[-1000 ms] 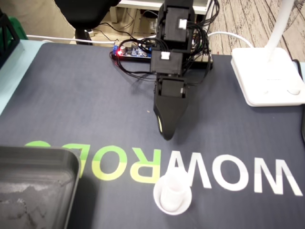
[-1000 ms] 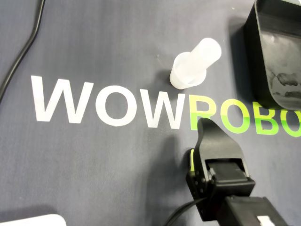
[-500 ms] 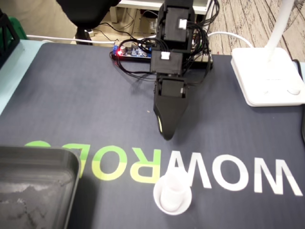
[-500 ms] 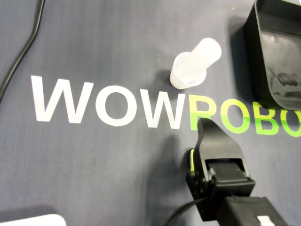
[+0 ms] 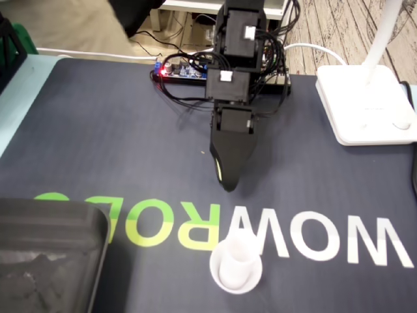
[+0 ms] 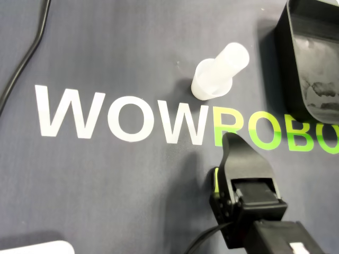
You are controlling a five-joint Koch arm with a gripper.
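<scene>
While part open and empty, points gripper (image 5: 227,186) at cup (image 5: 236,275) on mat (image 5: 98,130): seems light, stiff, slick; best pinched round upright tube (image 6: 235,57).

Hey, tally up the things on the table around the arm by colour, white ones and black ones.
White: 2, the cup and the lamp base
Black: 1, the tray
Total: 3

place: hobby robotics desk | evidence: WOWROBO mat (image 5: 98,117), bare circuit board (image 5: 179,70), lamp base (image 5: 365,104), wood floor (image 5: 339,26)
</scene>
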